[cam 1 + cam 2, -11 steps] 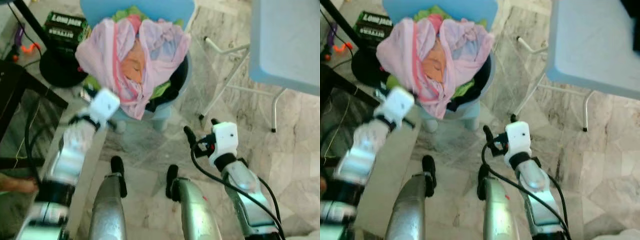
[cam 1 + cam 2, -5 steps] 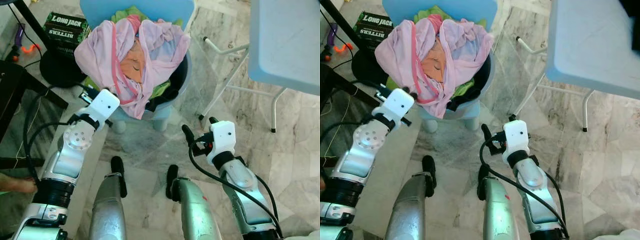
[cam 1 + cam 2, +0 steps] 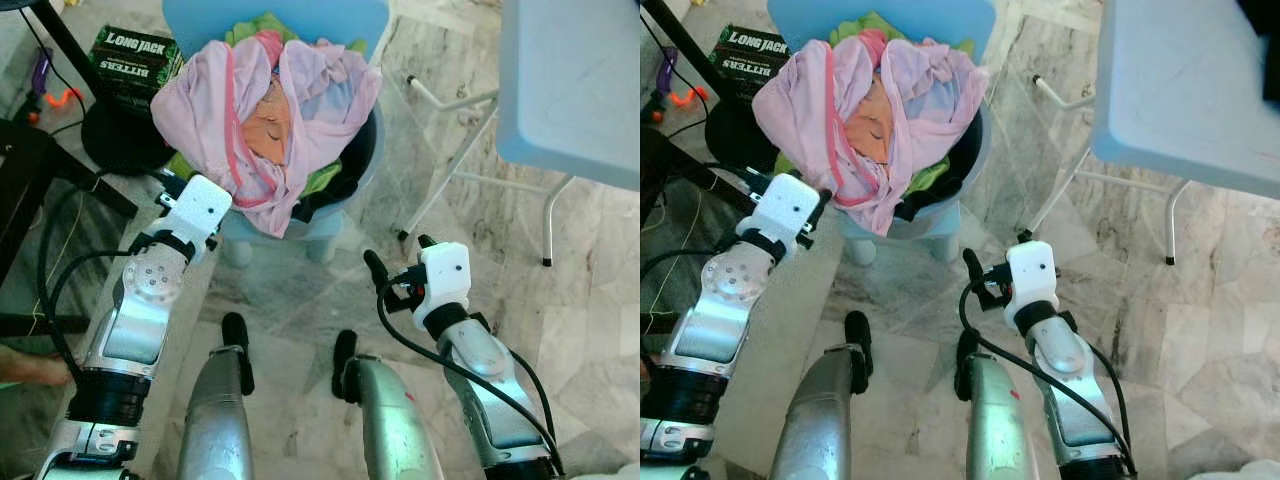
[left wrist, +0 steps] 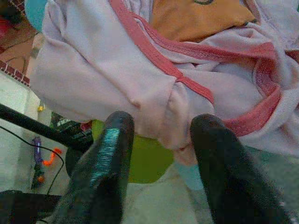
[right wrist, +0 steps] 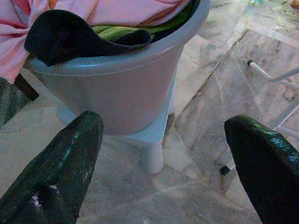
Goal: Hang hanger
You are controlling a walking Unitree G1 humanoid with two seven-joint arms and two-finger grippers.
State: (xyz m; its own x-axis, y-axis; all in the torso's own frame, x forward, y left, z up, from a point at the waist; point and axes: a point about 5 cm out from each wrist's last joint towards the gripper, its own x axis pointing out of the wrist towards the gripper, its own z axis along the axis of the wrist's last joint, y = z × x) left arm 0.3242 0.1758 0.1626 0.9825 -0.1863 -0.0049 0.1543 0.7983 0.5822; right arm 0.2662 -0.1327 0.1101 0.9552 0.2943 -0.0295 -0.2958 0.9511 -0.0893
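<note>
A grey laundry basket [image 3: 345, 175] was seen on a small blue stool [image 3: 322, 232], heaped with a pink garment [image 3: 262, 125] whose orange panel [image 3: 268, 128] faced up; green cloth [image 5: 122, 31] and a black piece [image 5: 70, 36] lay under it. The left gripper [image 4: 161, 144] was held just beside the basket's left side, its fingers apart with a fold of the pink garment hanging beyond them. The right gripper [image 3: 398, 256] was held near the basket, in front of it and to its right, fingers spread wide above the marble floor [image 3: 470, 230]. No hanger could be made out. A blue table [image 3: 575, 80] stood to the right of the basket.
</note>
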